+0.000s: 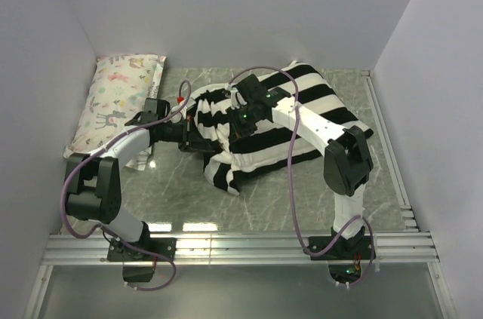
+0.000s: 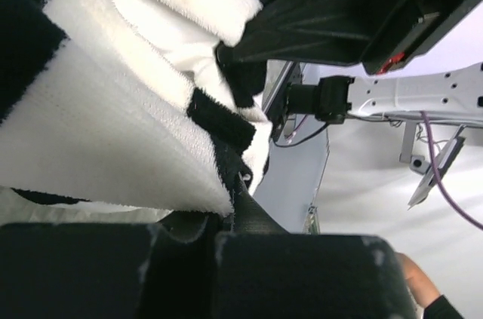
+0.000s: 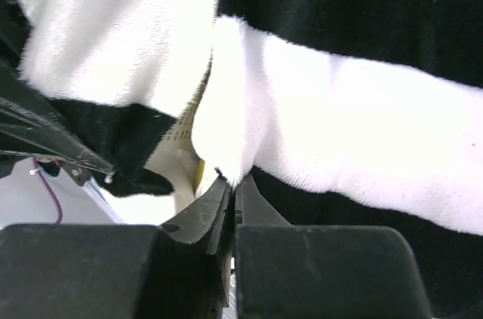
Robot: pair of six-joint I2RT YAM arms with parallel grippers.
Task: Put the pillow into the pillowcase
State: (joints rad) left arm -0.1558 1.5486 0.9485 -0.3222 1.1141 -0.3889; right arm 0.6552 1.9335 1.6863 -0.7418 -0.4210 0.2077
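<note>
Top view: the striped pillowcase (image 1: 302,108) sits mid-frame and looks flat, so probably empty.

Left wrist: left gripper (image 2: 243,183) is pinched tight on its floppy edge.

Right wrist: right gripper (image 3: 230,187) is clamped on the fleece too. The pillow (image 3: 198,174) lies off in the far left corner, it's not inside.

It's soft, light stuff, so I'd grip by the edges.

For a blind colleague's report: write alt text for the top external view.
The left arm and right arm meet at the bunched left end of a flat black-and-white striped pillowcase on the table. A pastel print pillow lies in the far left corner.
</note>
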